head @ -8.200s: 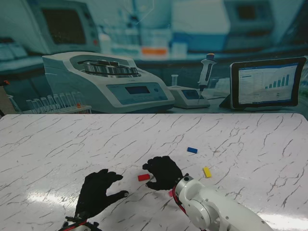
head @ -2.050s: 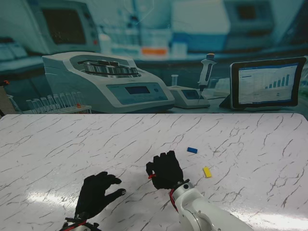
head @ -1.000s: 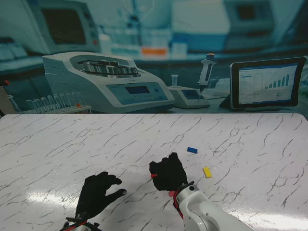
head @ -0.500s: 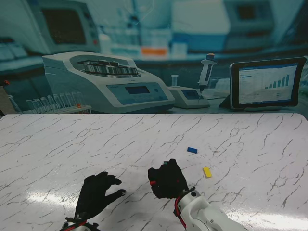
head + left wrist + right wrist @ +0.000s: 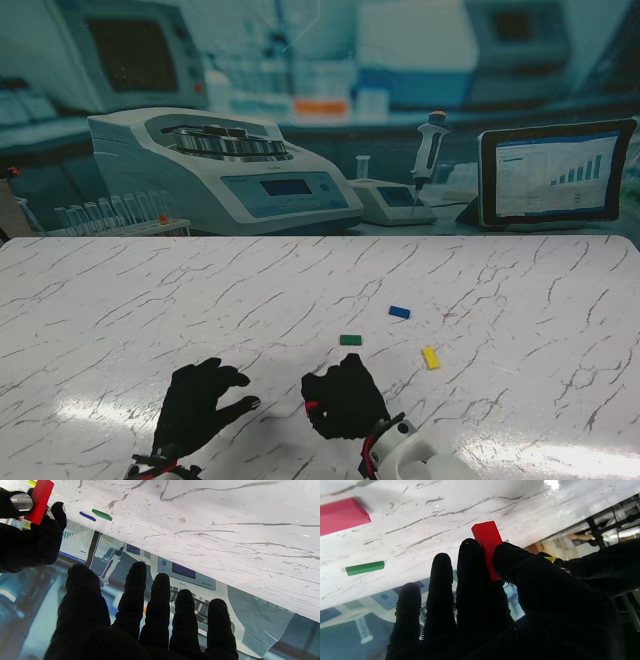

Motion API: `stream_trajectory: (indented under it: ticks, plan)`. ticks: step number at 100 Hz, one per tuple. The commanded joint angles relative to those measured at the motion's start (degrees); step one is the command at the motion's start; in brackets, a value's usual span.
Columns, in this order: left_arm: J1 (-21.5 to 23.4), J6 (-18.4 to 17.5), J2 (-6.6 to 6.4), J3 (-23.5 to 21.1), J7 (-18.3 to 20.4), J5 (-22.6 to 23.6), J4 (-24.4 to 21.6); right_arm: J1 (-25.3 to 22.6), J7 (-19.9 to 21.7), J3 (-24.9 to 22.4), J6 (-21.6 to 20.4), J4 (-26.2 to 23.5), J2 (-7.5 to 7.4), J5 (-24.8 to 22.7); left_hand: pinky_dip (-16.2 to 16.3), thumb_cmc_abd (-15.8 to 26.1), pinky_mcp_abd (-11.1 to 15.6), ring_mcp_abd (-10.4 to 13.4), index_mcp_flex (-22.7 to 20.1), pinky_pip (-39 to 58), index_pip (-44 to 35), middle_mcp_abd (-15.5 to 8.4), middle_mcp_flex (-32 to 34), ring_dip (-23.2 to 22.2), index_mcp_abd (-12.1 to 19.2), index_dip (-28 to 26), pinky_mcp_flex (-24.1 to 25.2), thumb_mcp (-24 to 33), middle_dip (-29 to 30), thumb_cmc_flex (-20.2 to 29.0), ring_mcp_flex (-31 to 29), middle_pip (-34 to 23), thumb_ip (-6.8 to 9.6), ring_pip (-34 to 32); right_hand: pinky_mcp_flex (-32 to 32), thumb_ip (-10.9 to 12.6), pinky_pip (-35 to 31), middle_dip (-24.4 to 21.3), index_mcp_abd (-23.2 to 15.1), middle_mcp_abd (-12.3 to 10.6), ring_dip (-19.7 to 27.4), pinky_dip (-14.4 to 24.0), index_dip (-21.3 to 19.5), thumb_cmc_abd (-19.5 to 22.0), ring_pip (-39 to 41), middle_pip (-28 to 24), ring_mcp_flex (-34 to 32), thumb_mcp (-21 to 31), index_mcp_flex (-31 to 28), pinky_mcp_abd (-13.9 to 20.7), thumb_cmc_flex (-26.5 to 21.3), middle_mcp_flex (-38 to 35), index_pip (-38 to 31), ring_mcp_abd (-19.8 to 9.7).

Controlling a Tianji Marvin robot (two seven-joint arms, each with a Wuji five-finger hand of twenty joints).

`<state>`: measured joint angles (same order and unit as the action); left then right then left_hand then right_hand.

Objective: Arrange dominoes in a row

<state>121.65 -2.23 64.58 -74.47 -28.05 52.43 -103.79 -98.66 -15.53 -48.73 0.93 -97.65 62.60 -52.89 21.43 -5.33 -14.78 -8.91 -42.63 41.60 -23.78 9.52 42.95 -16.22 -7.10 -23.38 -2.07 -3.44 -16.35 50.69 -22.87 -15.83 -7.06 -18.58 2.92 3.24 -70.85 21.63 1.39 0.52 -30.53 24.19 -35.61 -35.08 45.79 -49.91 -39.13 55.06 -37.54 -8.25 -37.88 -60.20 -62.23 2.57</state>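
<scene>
Four dominoes lie flat on the marble table (image 5: 120,300): green domino (image 5: 350,340), blue domino, yellow domino and pink domino, all well apart. Your right hand (image 5: 343,397) pinches the red domino (image 5: 487,547) between thumb and forefinger. Your left hand (image 5: 198,405) hovers with its fingers spread, holding nothing. Set the red piece down on its short end, near you and in line with the green one. Release slowly so it does not tip.
</scene>
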Motion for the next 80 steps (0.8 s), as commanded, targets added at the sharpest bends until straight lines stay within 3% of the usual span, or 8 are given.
stream_trajectory:
  ticks: [1, 38, 80]
  plan:
    - [0.6, -1.5, 0.19, 0.0, 0.3, 0.0, -0.2, -0.9, -0.4, 0.4, -0.6, 0.6, 0.15, 0.2, 0.6, 0.4, -1.0, -0.1, -0.5, 1.4, -0.6, -1.3, 0.4, -0.9, 1.3, -1.0, 0.1, -0.1, -0.8, -1.1, -0.4, -0.3, 1.22, -0.4, -0.9, 0.0, -1.9, 0.3, -0.5, 0.2, -0.2, 0.8, -0.2, 1.4, 1.1, 0.5, 0.3, -0.3, 0.9, 0.5, -2.0, 0.4, -1.1, 0.5]
    - [1.1, -1.0, 0.22, -0.2, 0.1, 0.1, -0.6, -2.0, -2.7, 0.7, -1.7, 2.7, 0.32, 0.7, 0.6, 0.4, -1.1, -0.2, -0.6, 1.4, -0.7, -1.1, 0.5, -0.9, 1.2, -0.9, 0.1, -0.1, -0.8, -1.1, -0.3, -0.4, 1.23, -0.3, -1.3, -0.2, -1.8, 0.6, -0.3, 0.5, -0.3, 0.8, -0.3, 2.8, 1.0, 1.1, 0.8, -2.6, 1.4, 0.6, -2.9, 1.1, -0.3, 0.9]
    - [1.5, -0.7, 0.25, -0.4, 0.2, 0.0, -0.9, -1.8, -6.4, 2.2, 0.6, 4.5, 0.74, -0.5, 0.6, 0.4, -1.1, -0.1, -0.6, 1.3, -0.8, -1.1, 0.4, -0.9, 1.5, -0.9, 0.1, -0.1, -0.8, -1.1, -0.3, -0.4, 1.24, -0.4, -1.7, -1.3, -1.8, 0.2, 0.5, 1.3, -0.5, 0.8, 0.2, 3.5, 1.3, 2.4, 1.0, -4.5, 1.4, 0.5, -3.7, 1.2, 0.8, 1.0]
